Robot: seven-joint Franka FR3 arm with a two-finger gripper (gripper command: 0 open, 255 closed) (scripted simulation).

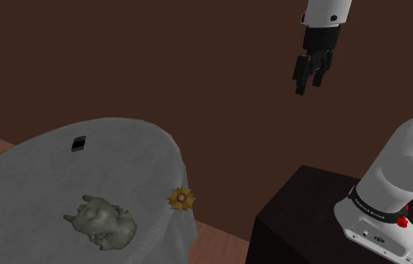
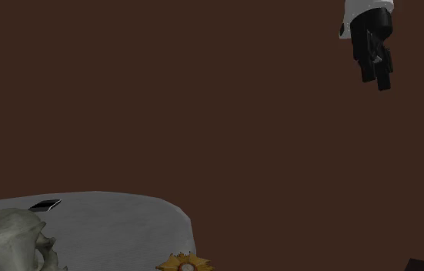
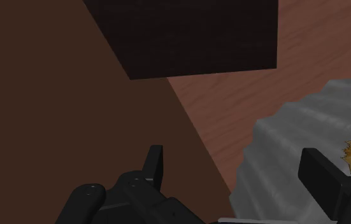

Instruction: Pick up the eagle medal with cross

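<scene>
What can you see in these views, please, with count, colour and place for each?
table: one, grey cloth, shoulder view's lower left
medal: one, gold with red-white centre, table edge toward the stand
figurine: one, grey-green, on the table
flat slab: one, black, table's far side
floor: reddish wood, beside the table
wall: brown, behind
stand: one, dark box, shoulder view's lower right
arm: one, white, rising from the stand
jaws: one pair, black, open, high above the floor

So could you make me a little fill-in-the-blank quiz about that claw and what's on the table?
1. The gripper hangs in the air with its fingers ____.
2. The golden medal lies on the table, right at its ____.
3. The cloth draped over it is ____.
Missing words: open; edge; grey.
</scene>
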